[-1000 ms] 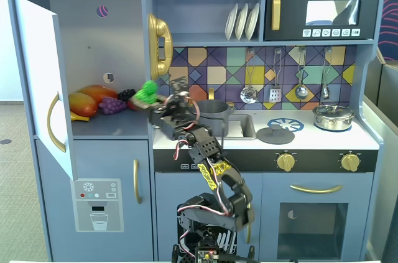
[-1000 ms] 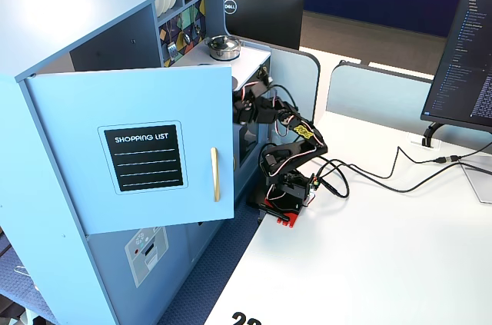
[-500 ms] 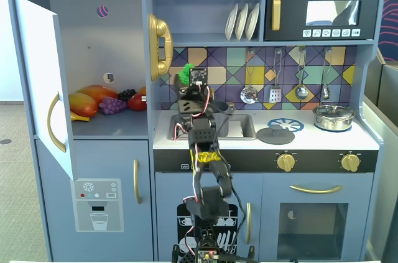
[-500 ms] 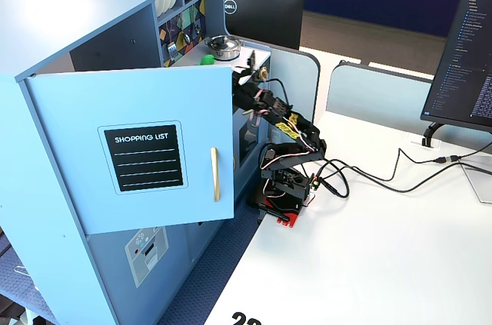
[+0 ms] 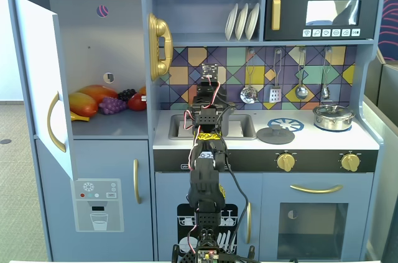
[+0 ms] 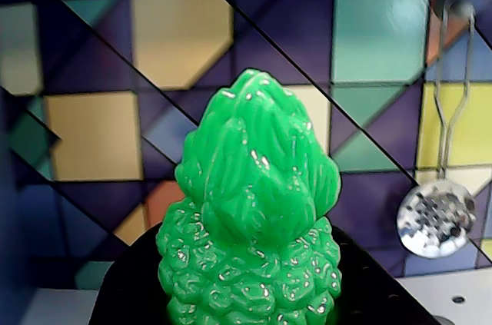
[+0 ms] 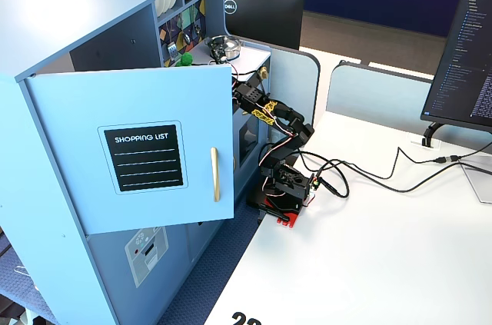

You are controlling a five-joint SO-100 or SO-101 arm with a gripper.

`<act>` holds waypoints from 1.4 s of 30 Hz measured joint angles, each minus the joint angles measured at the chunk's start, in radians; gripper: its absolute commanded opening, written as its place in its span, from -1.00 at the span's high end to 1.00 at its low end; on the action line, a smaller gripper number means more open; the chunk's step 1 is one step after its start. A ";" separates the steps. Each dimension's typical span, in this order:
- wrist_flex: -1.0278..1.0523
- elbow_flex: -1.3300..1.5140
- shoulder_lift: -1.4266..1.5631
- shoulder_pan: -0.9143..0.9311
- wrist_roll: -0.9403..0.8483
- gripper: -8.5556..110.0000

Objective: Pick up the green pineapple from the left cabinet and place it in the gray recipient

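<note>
Left cabinet (image 5: 99, 70), door swung open, is placed left of the sink (image 5: 211, 127). Green pineapple (image 6: 250, 225) is seen before the tiled backsplash (image 6: 177, 33), skimmer (image 6: 437, 221) at right.

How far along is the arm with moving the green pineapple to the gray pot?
Pickup looks done: the bumpy bright green toy pineapple fills the wrist view, apparently held by the gripper in front of the tiled backsplash, clear of the open blue-gray cabinet, whose shelf still holds other toy fruit. The carry is in hand. Placing remains; no dark gray pot is clearly visible, only a shiny silver lidded pot.
</note>
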 measured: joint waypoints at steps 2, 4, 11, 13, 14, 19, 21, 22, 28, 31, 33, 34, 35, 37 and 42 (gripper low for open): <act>0.014 -0.025 -0.035 0.002 0.000 0.86; 0.032 -0.046 -0.067 -0.003 0.000 0.86; 0.107 -0.066 -0.112 -0.002 0.002 0.63; 0.112 -0.066 -0.114 0.000 0.017 0.40; 0.114 -0.066 -0.114 0.000 0.029 0.33; 0.114 -0.066 -0.120 0.014 0.038 0.25; 0.114 -0.066 -0.120 0.023 0.028 0.27; 0.114 -0.066 -0.120 0.025 0.023 0.27; 0.204 -0.089 -0.092 0.015 0.003 0.35; 0.394 -0.124 0.009 -0.014 -0.017 0.40; 0.584 -0.181 0.094 -0.037 -0.028 0.45; 0.695 -0.212 0.138 -0.037 -0.034 0.50; 0.813 -0.236 0.187 -0.031 -0.040 0.54; 1.034 -0.258 0.282 -0.009 -0.048 0.77; 1.390 -0.152 0.509 0.041 -0.077 0.86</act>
